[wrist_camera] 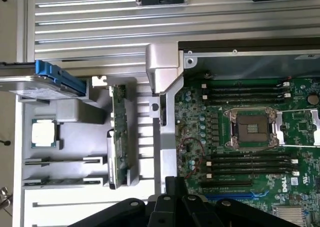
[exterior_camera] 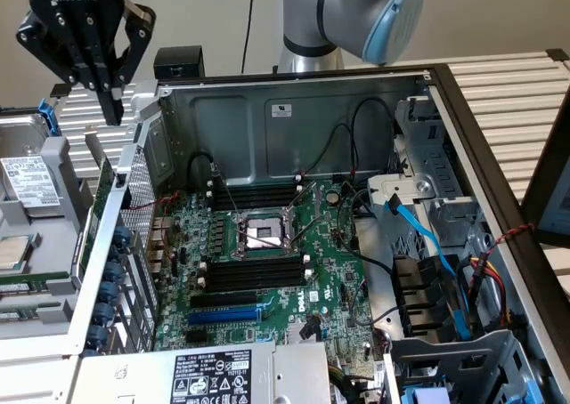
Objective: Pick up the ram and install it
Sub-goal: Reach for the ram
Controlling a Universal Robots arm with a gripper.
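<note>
The ram (wrist_camera: 118, 121), a thin green stick, stands on its edge in the grey parts tray (wrist_camera: 75, 137) beside the open computer case; in the exterior view the ram (exterior_camera: 100, 204) sits at the exterior view's lower left edge. My gripper (exterior_camera: 113, 110) hangs high up to one side of it with its black fingers shut together and nothing between them. In the wrist view the gripper (wrist_camera: 172, 187) is a dark mass over the case's edge. Black memory slots (exterior_camera: 254, 270) lie on the green motherboard (exterior_camera: 329, 270) on both sides of the CPU socket (exterior_camera: 263, 235).
The tray also holds a hard drive (exterior_camera: 31, 181) with a blue carrier (wrist_camera: 57, 77) and a CPU chip (wrist_camera: 43, 133). The case's metal wall (exterior_camera: 134, 181) rises between tray and motherboard. Cables and a drive cage (exterior_camera: 436, 244) crowd the exterior view's right.
</note>
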